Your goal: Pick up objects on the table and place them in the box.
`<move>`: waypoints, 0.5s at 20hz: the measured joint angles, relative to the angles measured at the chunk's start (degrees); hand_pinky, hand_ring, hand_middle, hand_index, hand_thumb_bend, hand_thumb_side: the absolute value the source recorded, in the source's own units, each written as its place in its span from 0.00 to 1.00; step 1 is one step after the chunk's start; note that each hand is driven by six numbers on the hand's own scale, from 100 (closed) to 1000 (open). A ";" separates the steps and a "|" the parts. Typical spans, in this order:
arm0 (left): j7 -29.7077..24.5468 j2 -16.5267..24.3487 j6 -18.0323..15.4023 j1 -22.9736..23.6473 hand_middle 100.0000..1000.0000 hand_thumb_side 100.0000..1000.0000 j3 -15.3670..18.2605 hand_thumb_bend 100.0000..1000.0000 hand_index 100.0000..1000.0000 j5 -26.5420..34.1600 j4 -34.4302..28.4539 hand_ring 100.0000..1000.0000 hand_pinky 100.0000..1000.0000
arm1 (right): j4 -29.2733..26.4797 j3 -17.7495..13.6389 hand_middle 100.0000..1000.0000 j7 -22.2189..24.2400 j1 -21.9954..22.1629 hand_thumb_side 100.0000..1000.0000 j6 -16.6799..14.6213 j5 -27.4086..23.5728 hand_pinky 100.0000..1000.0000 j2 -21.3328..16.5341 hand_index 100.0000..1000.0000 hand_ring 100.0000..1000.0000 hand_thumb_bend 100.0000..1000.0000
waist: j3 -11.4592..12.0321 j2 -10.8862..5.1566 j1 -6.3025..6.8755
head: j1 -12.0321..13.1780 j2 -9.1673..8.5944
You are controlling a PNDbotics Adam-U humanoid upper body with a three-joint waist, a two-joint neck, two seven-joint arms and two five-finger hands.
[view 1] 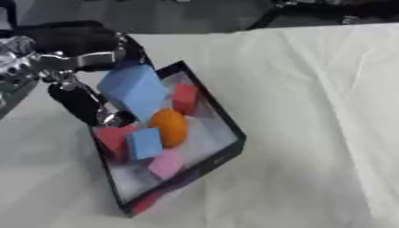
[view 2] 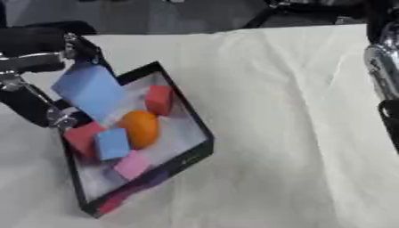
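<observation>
Box (view 1: 227, 153), black-walled, lay askew at the left of the surface (view 1: 311, 111), holding two red blocks, one orange ball (view 1: 169, 127), one small blue block and one pink block. The left hand (view 1: 82, 100) clamped one large blue block (view 1: 134, 91) over its far-left rim. Bare white cloth stretched rightward; the right arm showed there, its hand's state untellable.

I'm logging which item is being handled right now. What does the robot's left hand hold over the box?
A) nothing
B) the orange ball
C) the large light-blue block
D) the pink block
C: the left hand grips the large light-blue block above the box.
</observation>
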 measured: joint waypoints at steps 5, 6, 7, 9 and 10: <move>2.09 -1.51 -4.58 1.30 0.53 0.00 -1.28 0.19 0.62 -6.53 6.16 0.63 0.70 | 0.00 0.00 0.71 -0.09 -0.01 0.50 0.05 0.00 0.85 0.02 0.78 0.74 0.00 | -0.34 0.00 0.00 | 0.70 0.00; 2.34 -1.76 -5.45 1.57 0.55 0.00 -1.54 0.23 0.64 -7.81 7.34 0.64 0.71 | 0.00 0.00 0.71 -0.10 -0.01 0.50 0.06 0.00 0.85 0.03 0.78 0.74 0.00 | -0.37 0.00 0.00 | 0.81 0.00; 2.46 -1.93 -6.27 1.79 0.56 0.00 -1.82 0.26 0.65 -8.85 8.51 0.66 0.72 | 0.00 0.00 0.71 -0.10 -0.01 0.50 0.06 0.00 0.85 0.03 0.78 0.74 0.00 | -0.44 0.00 0.00 | 0.89 0.00; 2.12 -2.35 -7.79 2.16 0.58 0.02 -2.15 0.31 0.67 -10.31 10.72 0.68 0.74 | 0.00 0.00 0.71 -0.12 -0.01 0.50 0.07 0.00 0.85 0.04 0.78 0.74 0.00 | -0.57 0.01 0.00 | 1.06 0.00; 1.71 -2.46 -8.45 2.16 0.63 0.08 -2.24 0.36 0.71 -10.66 11.58 0.73 0.78 | 0.00 0.00 0.71 -0.13 -0.01 0.50 0.07 0.00 0.85 0.04 0.78 0.74 0.00 | -0.58 0.01 0.00 | 1.09 0.00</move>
